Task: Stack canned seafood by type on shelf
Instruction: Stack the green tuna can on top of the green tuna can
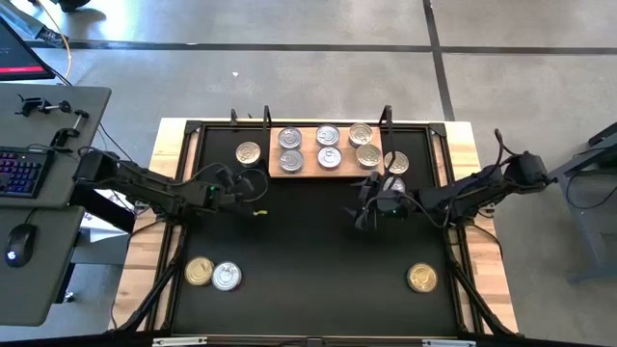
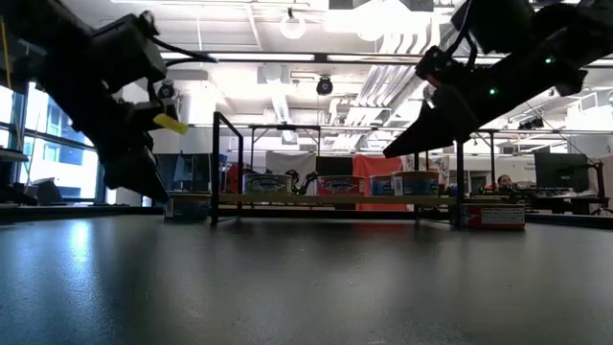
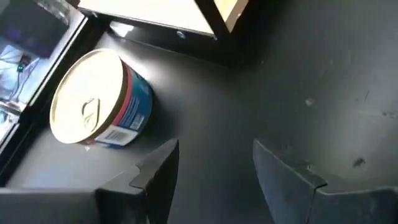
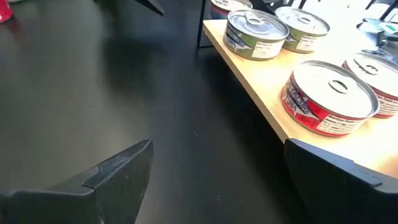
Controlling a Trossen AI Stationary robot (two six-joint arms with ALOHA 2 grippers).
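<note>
Six tins sit on the shelf (image 1: pixel 307 173) so far, we reckon; a gold-lidded can (image 1: pixel 249 152) waits just left of it, three more lie well in front. Left claw (image 1: pixel 253 185) and right claw (image 1: pixel 367 204) both spread, empty.

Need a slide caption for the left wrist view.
Left pincer open above the black mat, a gold-lidded can sitting just ahead beside the mat's edge.

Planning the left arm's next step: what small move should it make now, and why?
Probably ease the left gripper toward the gold-lidded can beside the shelf and straddle it. Its fingers stand open with nothing between them, and that can sits on the black mat just ahead, off the shelf, not yet stacked.
</note>
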